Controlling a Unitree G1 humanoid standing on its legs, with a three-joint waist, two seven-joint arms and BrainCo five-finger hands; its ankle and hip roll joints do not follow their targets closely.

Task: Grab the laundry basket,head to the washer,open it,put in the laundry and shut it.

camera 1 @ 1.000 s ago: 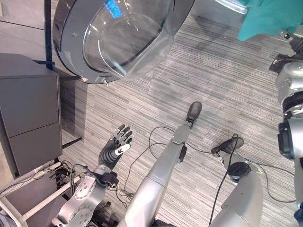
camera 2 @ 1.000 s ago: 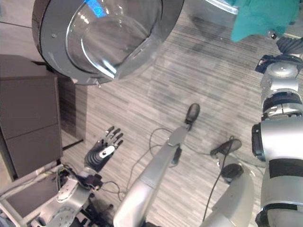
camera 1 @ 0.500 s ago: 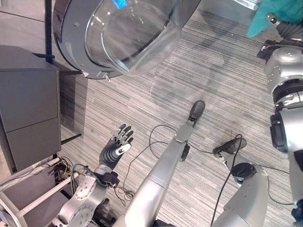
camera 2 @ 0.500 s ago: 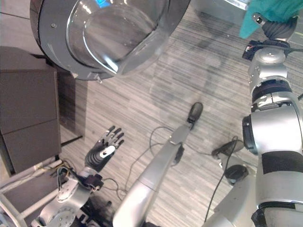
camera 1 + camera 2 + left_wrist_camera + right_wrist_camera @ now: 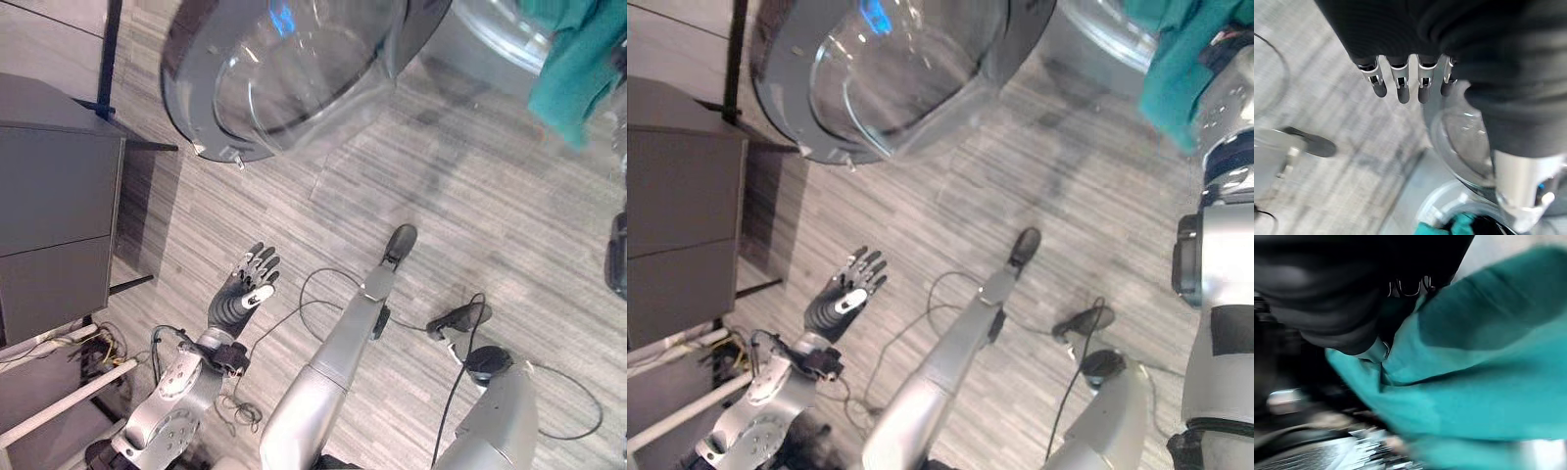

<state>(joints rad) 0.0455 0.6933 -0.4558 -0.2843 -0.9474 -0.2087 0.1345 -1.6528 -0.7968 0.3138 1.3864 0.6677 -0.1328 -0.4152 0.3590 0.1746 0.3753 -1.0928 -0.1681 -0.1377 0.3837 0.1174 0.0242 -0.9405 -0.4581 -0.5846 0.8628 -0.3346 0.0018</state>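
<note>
Right wrist view shows right hand (image 5: 1376, 340) clenched on teal cloth (image 5: 573, 64) at washer (image 5: 490, 39); left hand (image 5: 243, 292) hangs released below open door (image 5: 284, 73).

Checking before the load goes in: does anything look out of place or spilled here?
Nothing stands out. The washer door hangs open, the teal cloth is held up in the right hand by the washer, and the left hand hovers open over the floor. No laundry lies on the floor.

I see each hand, such as the left hand (image 5: 243, 297), as silver dark-tipped fingers ahead of a dark ribbed cover.
</note>
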